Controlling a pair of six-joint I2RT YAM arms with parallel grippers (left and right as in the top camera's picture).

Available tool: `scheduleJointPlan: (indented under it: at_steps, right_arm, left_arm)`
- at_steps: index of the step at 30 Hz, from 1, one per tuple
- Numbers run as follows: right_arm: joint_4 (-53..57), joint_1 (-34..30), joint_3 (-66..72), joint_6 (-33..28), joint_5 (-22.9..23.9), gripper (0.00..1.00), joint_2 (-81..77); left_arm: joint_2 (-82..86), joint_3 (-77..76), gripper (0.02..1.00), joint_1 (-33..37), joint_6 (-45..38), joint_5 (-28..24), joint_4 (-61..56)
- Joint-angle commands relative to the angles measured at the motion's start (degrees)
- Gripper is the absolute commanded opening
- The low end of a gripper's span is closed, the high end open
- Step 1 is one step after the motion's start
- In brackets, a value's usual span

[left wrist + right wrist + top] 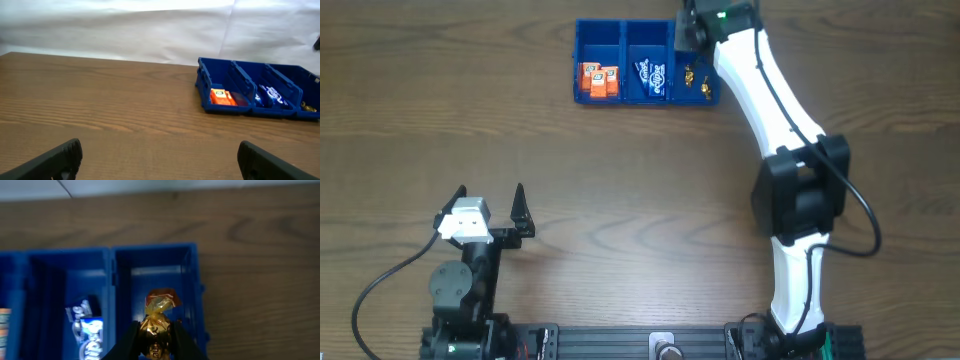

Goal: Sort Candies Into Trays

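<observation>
A blue three-compartment tray [625,22] sits at the table's far middle. Its left bin holds orange candies [599,81], the middle bin blue-wrapped candies [651,73], the right bin gold candies [697,82]. My right gripper [155,345] hangs over the right bin [192,280], shut on a gold-wrapped candy [159,312]. The blue-wrapped candies [90,330] lie in the bin beside it. In the top view the right gripper [688,30] is at the tray's far right corner. My left gripper [490,195] stands open and empty near the front left, far from the tray [200,85].
Bare wooden table surrounds the tray on all sides. A white wall or sheet rises behind the table's far edge in the left wrist view. Both arm bases stand on a black rail [660,340] along the front edge.
</observation>
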State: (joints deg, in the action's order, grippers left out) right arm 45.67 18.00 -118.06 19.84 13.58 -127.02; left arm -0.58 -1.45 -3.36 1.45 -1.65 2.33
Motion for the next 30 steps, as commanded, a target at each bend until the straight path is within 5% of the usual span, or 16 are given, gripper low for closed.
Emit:
scheduleJointPlan:
  at_steps: [1,5,8,10,20,24,30]
  right_arm:
    - [-0.61,-0.61,-1.44,-1.33,-0.59,0.174,-2.36]
    - [-0.92,-0.61,-1.42,-1.38,-0.59,0.244,-2.89]
    - [-0.79,-0.61,-1.4,-1.75,-0.63,0.478,-2.89]
    - [-0.83,-0.61,-1.27,-1.7,-0.79,0.726,-2.89]
    - [-3.8,-1.7,6.1,-5.57,-0.07,0.882,9.25]
    - [-8.22,-4.24,19.41,-6.45,1.44,1.0,24.5]
    - [-12.31,-7.37,45.75,-6.86,3.32,1.0,51.49]
  left_arm:
    - [0.33,1.18,0.998,0.33,-0.2,0.35,2.12]
    - [0.33,1.18,0.998,0.35,-0.2,0.35,2.14]
    - [0.33,1.18,0.996,0.35,-0.2,0.35,2.14]
    - [0.33,1.18,0.998,0.33,-0.2,0.35,2.12]
    - [0.33,1.18,0.998,0.33,-0.2,0.35,2.14]
    - [0.33,1.18,0.996,0.33,-0.2,0.35,2.12]
    - [0.33,1.18,0.998,0.35,-0.2,0.35,2.14]
